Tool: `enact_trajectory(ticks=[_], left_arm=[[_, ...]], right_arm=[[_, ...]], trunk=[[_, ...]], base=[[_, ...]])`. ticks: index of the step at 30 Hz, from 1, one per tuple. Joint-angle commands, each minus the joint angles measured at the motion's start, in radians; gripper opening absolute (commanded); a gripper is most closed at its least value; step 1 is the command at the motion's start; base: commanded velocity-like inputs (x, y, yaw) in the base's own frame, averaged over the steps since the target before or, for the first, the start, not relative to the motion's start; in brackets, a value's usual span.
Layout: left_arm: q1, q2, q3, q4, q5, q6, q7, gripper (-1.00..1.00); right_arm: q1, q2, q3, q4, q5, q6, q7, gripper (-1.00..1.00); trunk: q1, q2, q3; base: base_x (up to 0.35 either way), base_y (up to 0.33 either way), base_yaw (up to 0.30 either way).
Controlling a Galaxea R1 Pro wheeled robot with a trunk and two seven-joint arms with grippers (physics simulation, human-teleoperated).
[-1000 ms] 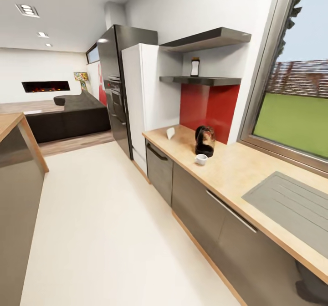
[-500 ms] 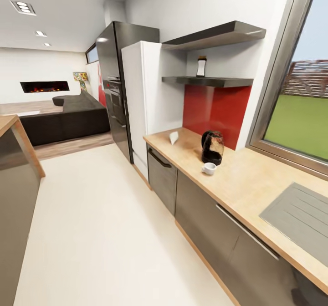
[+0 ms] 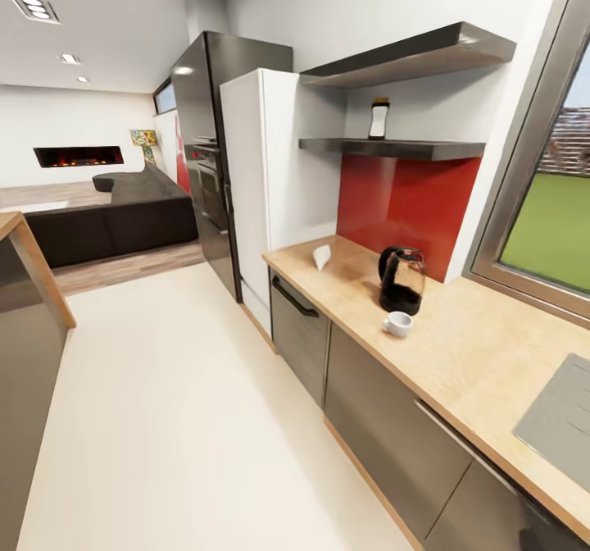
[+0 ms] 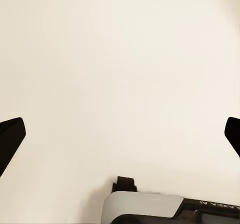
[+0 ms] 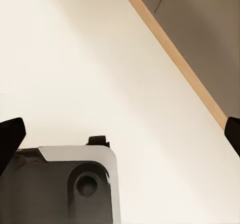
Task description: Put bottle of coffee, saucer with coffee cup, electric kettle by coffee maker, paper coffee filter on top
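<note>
The camera has advanced along the beige speckled kitchen countertop (image 3: 459, 354), well ahead of both grippers. On it sit a glass-bodied electric kettle (image 3: 401, 280) with a black handle, a small white coffee cup (image 3: 398, 323) just beside it, and a white paper coffee filter (image 3: 321, 256) further off. A squat bottle of coffee (image 3: 378, 118) stands on the grey shelf (image 3: 393, 148). Left gripper (image 4: 120, 134) and right gripper (image 5: 120, 134) – fingers spread wide, empty – hang over cream floor (image 3: 180, 403).

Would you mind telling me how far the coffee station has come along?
Hardly begun. On the kitchen countertop the electric kettle, coffee cup and paper coffee filter stand apart, ungrouped. The bottle of coffee is on the shelf. Nothing is in hand: the left tool and right tool are open over bare floor. All placements remain.
</note>
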Motion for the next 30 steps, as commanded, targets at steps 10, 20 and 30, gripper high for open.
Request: enact_trajectory(ticks=[10,20,30], left_arm=[[-0.001,0.000,-0.001,0.001,0.011,-0.003,-0.001,1.00],[-0.001,0.000,-0.001,0.001,0.011,-0.003,-0.001,1.00],[-0.001,0.000,-0.001,0.001,0.011,-0.003,-0.001,1.00]], right_arm=[[0.000,0.000,0.000,0.000,-0.008,-0.003,0.000,1.00],[0.000,0.000,-0.001,0.000,-0.008,-0.003,0.000,1.00],[0.000,0.000,-0.001,0.000,-0.008,-0.003,0.000,1.00]], trunk=[[0.001,-0.002,-0.002],[0.001,-0.002,-0.002],[0.001,-0.002,-0.002]], base=[[0.322,0.180,0.000],[0.312,0.195,0.000],[0.301,0.213,0.000]])
